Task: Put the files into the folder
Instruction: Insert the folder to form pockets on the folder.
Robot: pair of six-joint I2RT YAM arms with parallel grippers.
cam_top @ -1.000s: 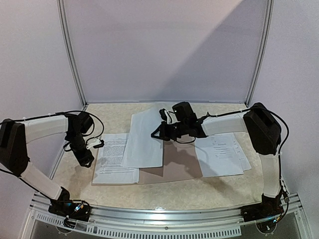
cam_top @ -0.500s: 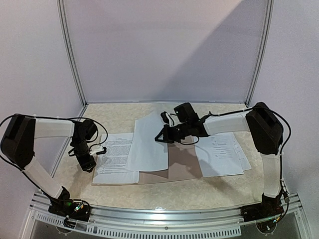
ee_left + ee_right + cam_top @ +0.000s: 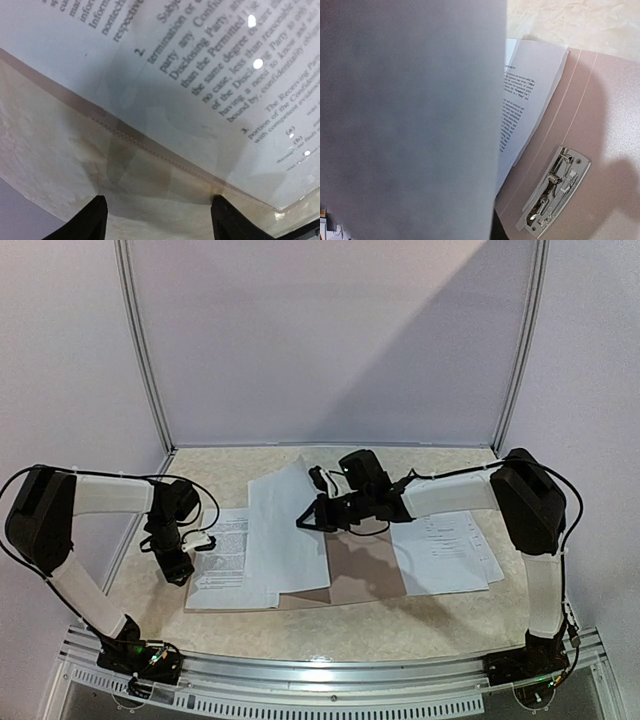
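The brown folder [image 3: 365,565] lies open in the middle of the table, its metal clip [image 3: 552,192] bare on the right half. Printed files [image 3: 228,558] rest on its left half. My right gripper [image 3: 305,518] is shut on one white sheet [image 3: 285,530], held lifted and slanted over the folder's left half. Its blank back [image 3: 410,120] covers the left half of the right wrist view and hides the fingers. My left gripper [image 3: 181,568] stands open at the folder's left edge, low over the table. Between its fingertips [image 3: 95,220] lies only bare table, just short of the printed sheet [image 3: 200,75].
More printed sheets [image 3: 448,548] lie in a loose pile to the right of the folder, under the right arm's forearm. A metal-framed white back wall [image 3: 330,350] closes off the far side. The table's near rail [image 3: 330,665] carries both arm bases.
My right gripper has carried the lifted sheet leftward, over the printed files on the folder's left half. My left gripper has dropped slightly toward the folder's left edge, still open.
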